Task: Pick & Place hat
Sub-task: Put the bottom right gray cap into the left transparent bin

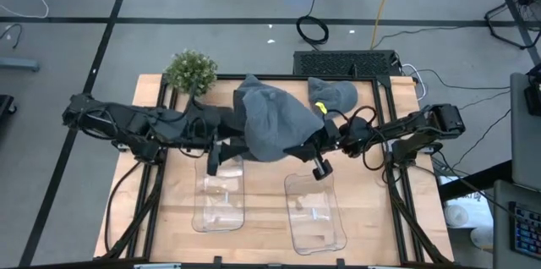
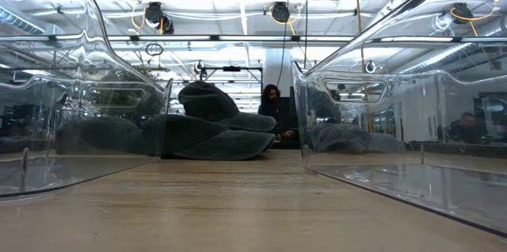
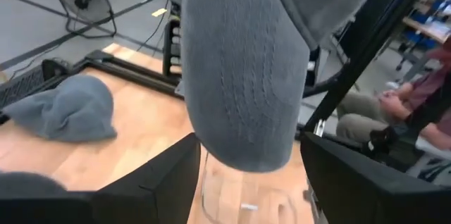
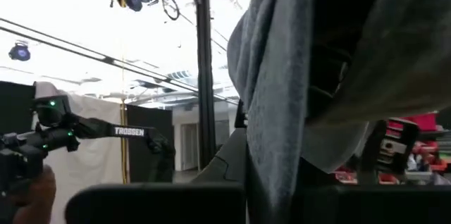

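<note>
Two clear bins point(image 1: 221, 194) low centre of high view, side by side. Above them, grey hat point(image 1: 269, 121) hanging mid-frame, lifted off table. Right gripper point(image 1: 314, 138) clamped on hat's right edge. Left gripper point(image 1: 221, 149) at hat's left, fingers point(image 3: 151, 185) apart, hat between. Second grey hat point(image 1: 335, 94) lying on table, upper centre-right. Small plant point(image 1: 190, 71) upper left of table.

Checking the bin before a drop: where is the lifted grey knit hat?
In the high view, the grey knit hat hangs mid-table between both arms, behind the two clear plastic bins.
</note>
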{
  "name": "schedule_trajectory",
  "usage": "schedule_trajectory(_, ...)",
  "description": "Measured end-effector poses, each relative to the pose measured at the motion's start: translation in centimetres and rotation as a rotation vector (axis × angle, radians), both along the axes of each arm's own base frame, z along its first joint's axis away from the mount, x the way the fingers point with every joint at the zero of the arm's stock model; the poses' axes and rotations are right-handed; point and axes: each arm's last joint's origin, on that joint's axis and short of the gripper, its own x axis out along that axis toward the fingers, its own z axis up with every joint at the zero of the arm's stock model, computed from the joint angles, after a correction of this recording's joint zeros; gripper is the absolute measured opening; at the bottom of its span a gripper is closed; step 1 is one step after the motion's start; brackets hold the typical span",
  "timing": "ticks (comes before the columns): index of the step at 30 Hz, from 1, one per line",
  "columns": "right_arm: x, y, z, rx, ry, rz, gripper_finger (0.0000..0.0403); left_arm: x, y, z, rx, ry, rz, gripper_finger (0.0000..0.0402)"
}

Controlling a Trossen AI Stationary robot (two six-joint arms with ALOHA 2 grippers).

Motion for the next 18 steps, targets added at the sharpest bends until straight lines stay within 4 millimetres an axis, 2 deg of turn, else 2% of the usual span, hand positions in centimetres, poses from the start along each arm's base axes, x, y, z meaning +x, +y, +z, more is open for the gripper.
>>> schedule_trajectory(6, 0.0, 0.7, -0.2, 0.001, 0.021, 0.051, 0.0, 1.4, 0.3, -0.8, -0.014, -0.013, -0.009, 0.0266)
schedule_trajectory(9, 0.1, 1.2, -0.4, -0.008, 0.059, 0.061, 0.0, 2.2, 0.2, -0.4, -0.018, -0.072, -0.062, 0.0263)
schedule_trajectory(18, 0.1, 2.2, -0.8, -0.009, 0.087, 0.062, 0.0, 2.7, 0.7, -0.6, -0.001, -0.079, -0.142, 0.0219)
